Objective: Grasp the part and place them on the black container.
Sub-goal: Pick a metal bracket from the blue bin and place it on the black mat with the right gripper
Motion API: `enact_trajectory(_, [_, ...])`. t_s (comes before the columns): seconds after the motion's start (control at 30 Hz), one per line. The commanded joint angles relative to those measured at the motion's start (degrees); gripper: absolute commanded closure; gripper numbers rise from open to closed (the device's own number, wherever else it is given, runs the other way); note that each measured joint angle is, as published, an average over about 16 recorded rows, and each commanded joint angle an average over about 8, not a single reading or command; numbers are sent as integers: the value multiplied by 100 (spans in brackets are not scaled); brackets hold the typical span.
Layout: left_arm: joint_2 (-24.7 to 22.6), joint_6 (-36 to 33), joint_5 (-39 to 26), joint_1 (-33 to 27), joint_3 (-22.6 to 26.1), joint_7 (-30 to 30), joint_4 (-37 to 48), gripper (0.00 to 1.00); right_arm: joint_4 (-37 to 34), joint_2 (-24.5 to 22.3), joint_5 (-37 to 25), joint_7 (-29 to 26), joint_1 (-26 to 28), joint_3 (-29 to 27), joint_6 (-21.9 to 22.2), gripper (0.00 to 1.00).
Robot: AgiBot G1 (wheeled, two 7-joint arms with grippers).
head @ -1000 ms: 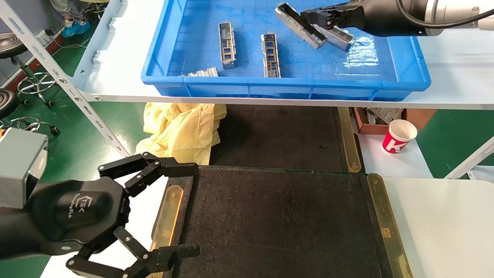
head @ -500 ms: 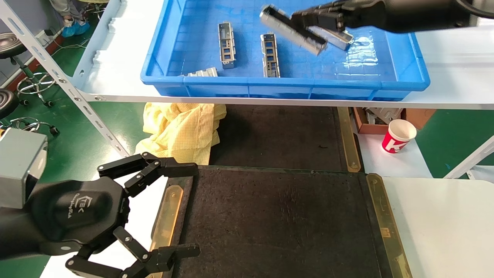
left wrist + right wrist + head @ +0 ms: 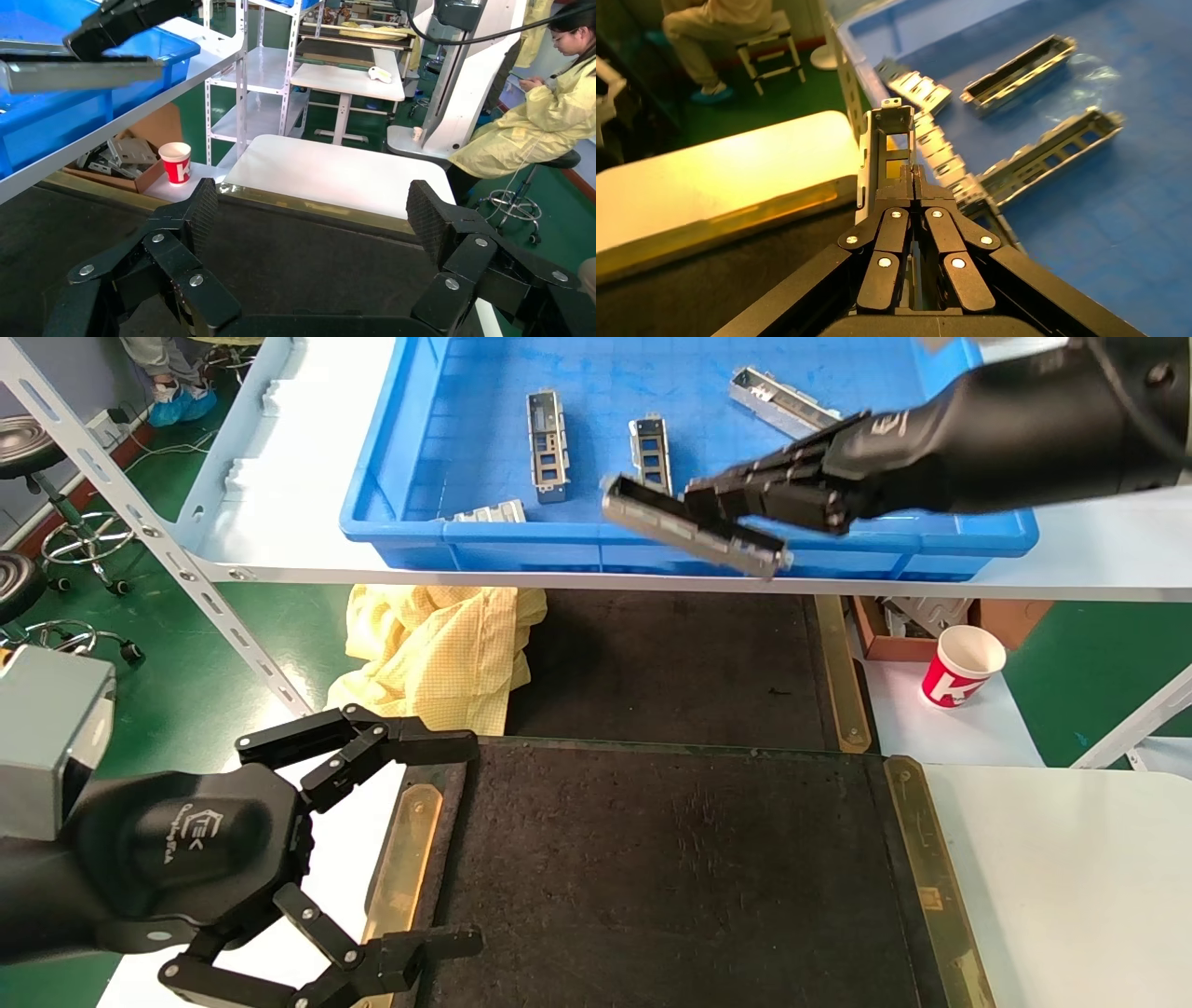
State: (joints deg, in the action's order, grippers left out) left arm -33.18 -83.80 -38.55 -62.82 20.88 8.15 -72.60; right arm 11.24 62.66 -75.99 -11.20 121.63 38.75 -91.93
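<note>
Gripping part (image 3: 694, 526), right gripper (image 3: 722, 503); wrist view shows fingers pinched.

On the shelf (image 3: 652, 584) the bin (image 3: 484, 533) holds four parts: two (image 3: 547, 444) side by side at its middle, one (image 3: 778, 402) toward its back right, one (image 3: 486, 511) against its front wall. The right tool (image 3: 722, 509) holds a part (image 3: 689, 528) in the air over the bin's front edge. Below, the container (image 3: 652, 877) lies at the tabletop's (image 3: 1062, 887) middle; the left tool (image 3: 438, 840) sits at the container's left edge, cloth (image 3: 438, 649) behind it, cup (image 3: 962, 665) at the back right.
</note>
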Motion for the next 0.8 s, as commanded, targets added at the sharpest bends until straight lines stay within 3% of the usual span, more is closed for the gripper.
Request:
enact_trajectory(0.03, [0,0,0,0,0,0,0,0,169,-43,68,-1,-111,42,-19,100])
enact_trajectory(0.47, [0,0,1,0,1,0,0,0,2028,-664,1289,-532,-1046,921,38,100])
enact_trajectory(0.8, [1,1,1,0,2,-1,0,0,2189,-507,1497,-119,-1302,1617,119,100])
